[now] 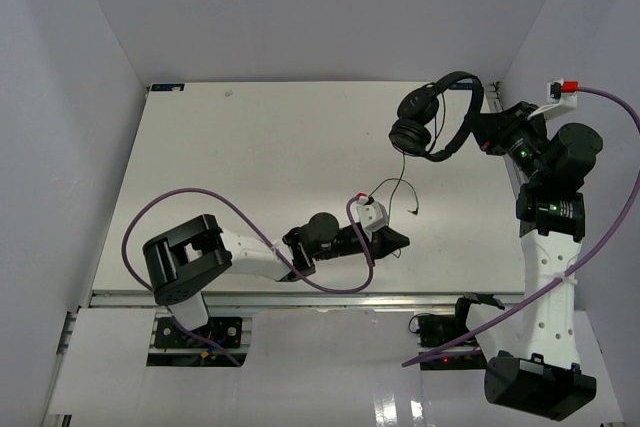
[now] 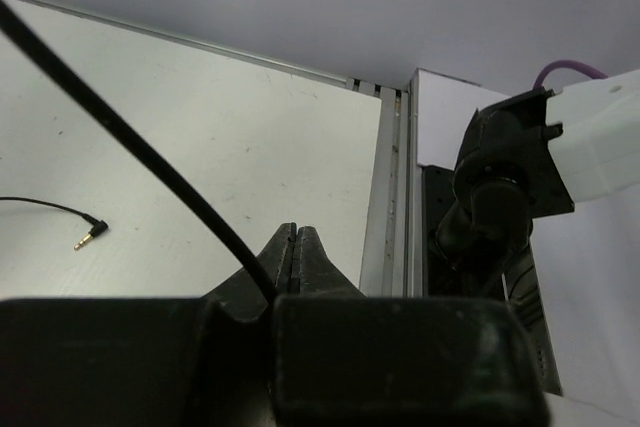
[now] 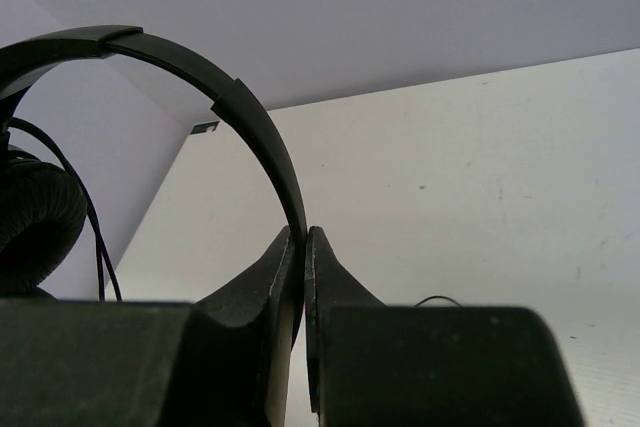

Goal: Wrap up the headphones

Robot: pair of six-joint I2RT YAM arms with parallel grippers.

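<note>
The black headphones [image 1: 432,115] hang above the far right of the table. My right gripper [image 1: 487,127] is shut on their thin headband [image 3: 250,117]; its jaws [image 3: 305,232] pinch the band, and one padded earcup [image 3: 35,212] shows at the left edge. The thin black cord [image 1: 400,172] drops from the earcups toward my left gripper [image 1: 398,238], low over the table near the front. In the left wrist view the jaws [image 2: 297,232] are closed and the cord [image 2: 150,157] runs taut into them from the upper left. The cord's plug [image 2: 88,235] lies on the table.
A thick purple robot cable [image 1: 230,212] loops over the left arm, and another [image 1: 610,102] runs along the right arm. The table's metal front rail [image 2: 385,197] and the right arm's base [image 2: 500,197] are close to the left gripper. White walls enclose the table.
</note>
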